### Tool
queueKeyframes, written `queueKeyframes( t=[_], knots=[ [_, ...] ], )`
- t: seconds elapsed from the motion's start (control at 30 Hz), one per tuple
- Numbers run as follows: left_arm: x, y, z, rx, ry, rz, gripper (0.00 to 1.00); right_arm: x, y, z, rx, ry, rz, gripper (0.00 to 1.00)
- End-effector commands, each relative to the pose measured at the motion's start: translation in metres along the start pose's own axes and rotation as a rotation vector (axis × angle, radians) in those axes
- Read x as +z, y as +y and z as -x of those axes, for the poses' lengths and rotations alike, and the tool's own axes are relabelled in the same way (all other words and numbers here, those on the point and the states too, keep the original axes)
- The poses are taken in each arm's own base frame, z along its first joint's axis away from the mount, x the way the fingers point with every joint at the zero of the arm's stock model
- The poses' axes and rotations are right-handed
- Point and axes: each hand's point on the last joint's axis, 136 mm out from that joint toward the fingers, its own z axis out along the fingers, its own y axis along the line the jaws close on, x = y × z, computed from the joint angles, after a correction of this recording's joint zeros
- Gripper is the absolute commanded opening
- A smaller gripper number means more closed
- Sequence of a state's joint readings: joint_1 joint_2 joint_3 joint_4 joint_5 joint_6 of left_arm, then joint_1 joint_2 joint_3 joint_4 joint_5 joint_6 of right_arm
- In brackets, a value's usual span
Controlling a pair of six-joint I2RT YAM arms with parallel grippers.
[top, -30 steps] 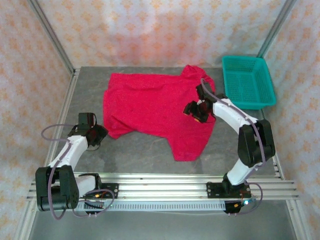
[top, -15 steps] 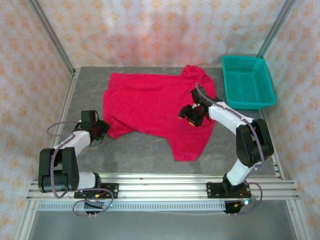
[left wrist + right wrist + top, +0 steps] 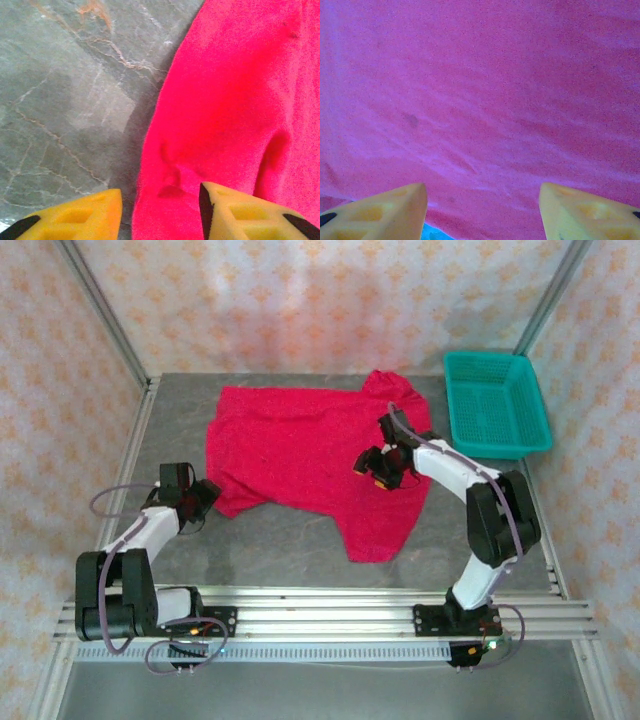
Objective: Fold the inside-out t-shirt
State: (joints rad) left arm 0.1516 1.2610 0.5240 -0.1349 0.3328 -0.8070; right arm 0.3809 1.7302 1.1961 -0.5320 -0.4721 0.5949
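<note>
Right gripper (image 3: 376,462) has crept left across the t-shirt (image 3: 300,445) since a second ago. The left arm's elbow has swung in, and the left gripper (image 3: 200,502) sits a touch nearer the cloth's lower-left corner. The shirt itself has not shifted.

T-shirt: bright red, spread mostly flat on the grey table (image 3: 290,545), centre to upper middle of the top view, with one flap running down toward lower centre. Teal basket (image 3: 497,400) is at upper right, just off the shirt's right edge.

Left gripper: yellow fingers spread with a clear gap. In the wrist view (image 3: 160,200) the shirt's edge (image 3: 235,100) runs down between them, with the left finger (image 3: 75,217) over bare table (image 3: 65,90) and the right finger (image 3: 245,215) over fabric. Nothing is pinched.

Right gripper: fingers wide apart (image 3: 482,200) above the right-hand part of the shirt, with lightly wrinkled red cloth (image 3: 480,100) beyond them. No fabric is caught between the fingers.
</note>
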Motion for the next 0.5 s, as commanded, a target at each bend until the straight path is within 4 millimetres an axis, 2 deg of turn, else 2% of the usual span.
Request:
queueKeyframes(
  t=[0.0, 0.27, 0.33, 0.43, 0.47],
  knots=[
    [0.009, 0.013, -0.006, -0.033, 0.003, 0.022, 0.36, 0.000, 0.012, 0.009, 0.007, -0.015, 0.024, 0.62],
    [0.025, 0.005, -0.008, -0.027, 0.016, 0.013, 0.34, -0.002, 0.011, 0.009, 0.006, -0.020, 0.019, 0.62],
    [0.028, 0.005, -0.009, -0.027, 0.019, 0.016, 0.24, 0.003, 0.008, 0.008, 0.010, -0.018, 0.009, 0.62],
    [0.029, 0.003, -0.004, -0.008, 0.014, 0.030, 0.00, 0.016, -0.007, 0.011, 0.027, -0.037, -0.036, 0.62],
    [0.026, 0.000, 0.001, 0.012, 0.008, 0.040, 0.00, 0.022, -0.017, 0.013, 0.039, -0.048, -0.066, 0.62]
  ],
)
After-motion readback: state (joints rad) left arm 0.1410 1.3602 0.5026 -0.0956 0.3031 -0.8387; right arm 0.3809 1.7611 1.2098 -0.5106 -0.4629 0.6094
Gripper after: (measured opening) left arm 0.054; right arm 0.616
